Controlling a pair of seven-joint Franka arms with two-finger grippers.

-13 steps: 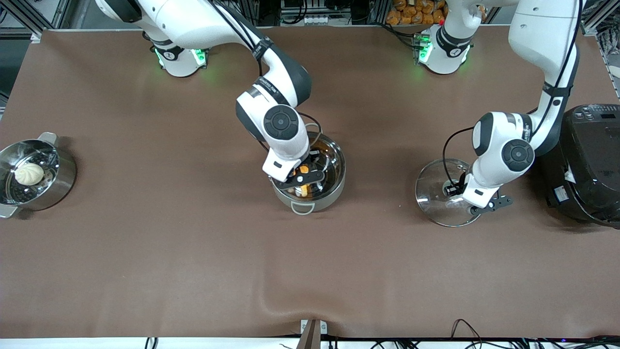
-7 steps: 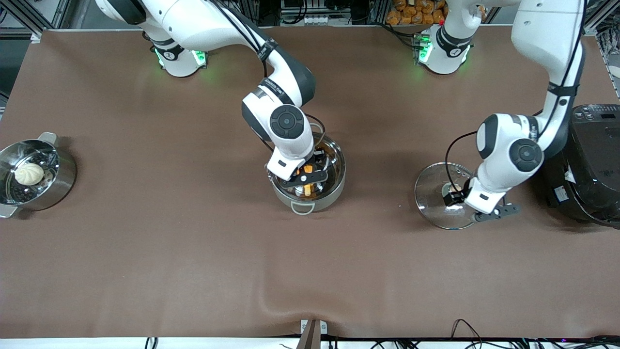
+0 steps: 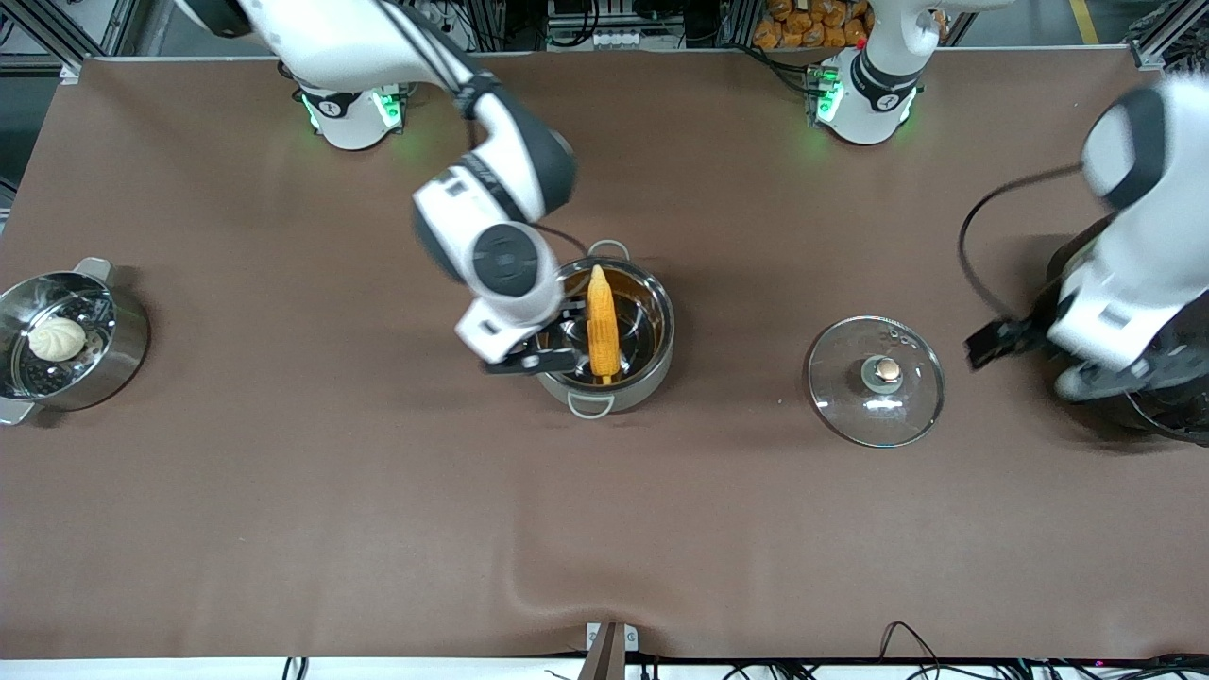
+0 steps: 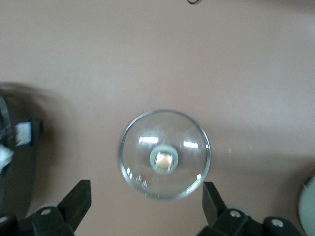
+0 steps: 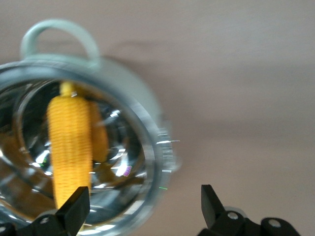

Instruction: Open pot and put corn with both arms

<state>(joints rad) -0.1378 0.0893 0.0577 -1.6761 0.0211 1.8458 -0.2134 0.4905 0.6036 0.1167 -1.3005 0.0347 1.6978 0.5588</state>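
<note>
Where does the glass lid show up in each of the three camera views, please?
Front view: the glass lid lies flat on the table, between the pot and the black rice cooker.
Left wrist view: the lid sits mid-picture, under the open left gripper.
Right wrist view: not in it; only the pot with the corn.
Shared landmark: the lid's coppery knob, also in the left wrist view.

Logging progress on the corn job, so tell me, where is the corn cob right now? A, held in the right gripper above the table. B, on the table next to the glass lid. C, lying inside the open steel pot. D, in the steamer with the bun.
C: the corn lies inside the uncovered pot, and the right gripper is open beside it, gripping nothing.
</note>
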